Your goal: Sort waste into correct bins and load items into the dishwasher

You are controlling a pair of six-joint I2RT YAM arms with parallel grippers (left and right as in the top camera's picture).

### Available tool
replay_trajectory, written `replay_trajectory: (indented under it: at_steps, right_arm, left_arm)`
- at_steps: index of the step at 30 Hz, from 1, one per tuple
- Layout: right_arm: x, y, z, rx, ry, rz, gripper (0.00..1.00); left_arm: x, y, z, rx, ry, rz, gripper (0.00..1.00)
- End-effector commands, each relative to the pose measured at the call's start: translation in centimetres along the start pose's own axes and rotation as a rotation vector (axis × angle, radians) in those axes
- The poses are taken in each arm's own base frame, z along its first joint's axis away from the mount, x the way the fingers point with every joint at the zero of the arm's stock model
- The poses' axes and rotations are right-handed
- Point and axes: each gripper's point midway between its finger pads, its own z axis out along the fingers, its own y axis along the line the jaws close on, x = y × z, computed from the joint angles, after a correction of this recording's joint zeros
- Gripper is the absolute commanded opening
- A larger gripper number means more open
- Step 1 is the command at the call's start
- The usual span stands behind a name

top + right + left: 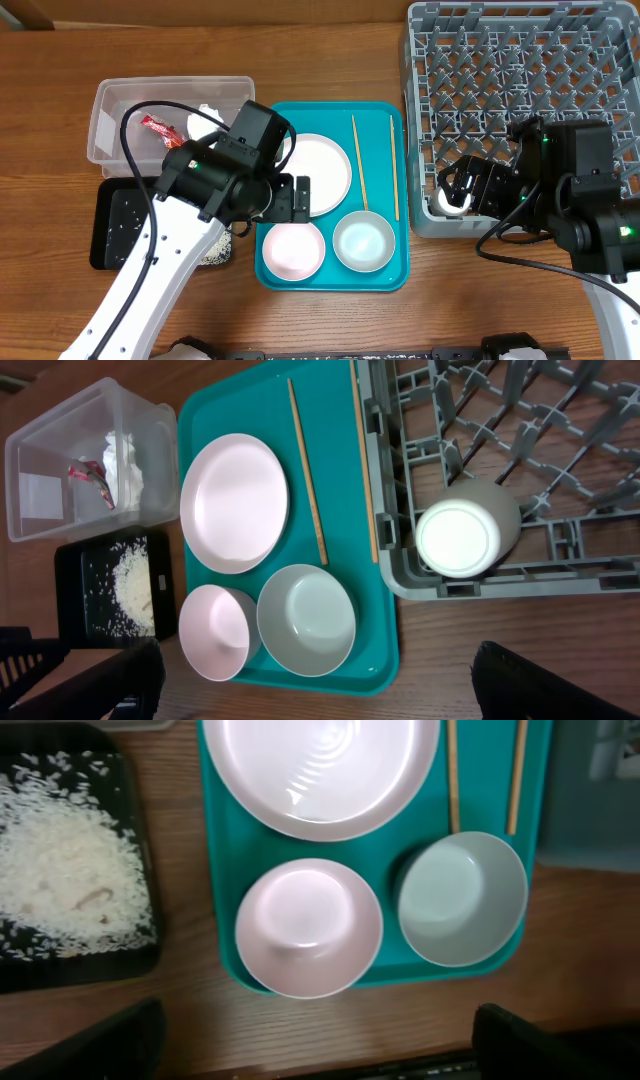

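Left gripper [318, 1012]: fingers spread wide and empty, hovering over the small pale pink round bowl [310, 925] at the near-left of the teal plastic serving tray [222, 870].
Right gripper [315, 660]: spread too, holding nothing; the tiny white cup [465, 535] sits in the near-left corner of the grey lattice dish rack [520, 60].
Next up, I reckon: the pink bowl. Pinch its near rim, away from the round white plate [320, 765], and lift straight.
Watch out: the pale green round bowl [462, 898] is just to the right, so don't bump it.

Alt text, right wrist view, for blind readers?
A tiny white cup sits in a corner of the grey plastic dish rack. A teal tray beside it holds a round white plate, two pale bowls and two wooden chopsticks; beyond, a clear plastic tub and black tray of rice.
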Motion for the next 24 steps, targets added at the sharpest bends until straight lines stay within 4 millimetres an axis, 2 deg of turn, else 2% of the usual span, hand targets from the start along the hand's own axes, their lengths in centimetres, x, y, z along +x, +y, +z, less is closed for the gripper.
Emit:
replay_trajectory:
  at_steps: [1, 7, 9, 12, 16, 18, 20, 24]
  right_arm:
    - [-0.1, -0.1, 0.1, 0.004, -0.004, -0.006, 1.00]
    - [-0.1, -0.1, 0.1, 0.004, -0.004, -0.006, 1.00]
    - [-0.1, -0.1, 0.1, 0.004, -0.004, -0.006, 1.00]
    - [-0.1, -0.1, 0.1, 0.004, -0.004, -0.006, 1.00]
    - [-0.1, -0.1, 0.1, 0.004, -0.004, -0.006, 1.00]
    - [-0.1, -0.1, 0.1, 0.004, -0.004, -0.006, 1.00]
    - [-0.1, -0.1, 0.1, 0.004, -0.004, -0.006, 1.00]
    - [-0.1, -0.1, 0.1, 0.004, -0.004, -0.006, 1.00]
  left_arm:
    - [0.9, -2.0, -0.9, 0.118, 0.030, -0.002, 1.00]
    - [0.9, -2.0, -0.9, 0.121, 0.032, 0.001, 1.00]
    - [0.5, -1.2, -0.8, 0.070, 0.007, 0.028, 1.00]
    - [-1.4, -0.8, -0.8, 0.032, -0.083, 0.061, 1.00]
    - [-6.5, -3.8, -2.7, 0.125, -0.402, 0.402, 1.00]
    - [-8.0, -5.4, -4.4, 0.169, -0.583, 0.567, 1.00]
    - [-8.1, -5.7, -5.7, 0.184, -0.716, 0.655, 1.00]
    - [-6.5, -2.6, -6.7, 0.182, -0.859, 0.620, 1.00]
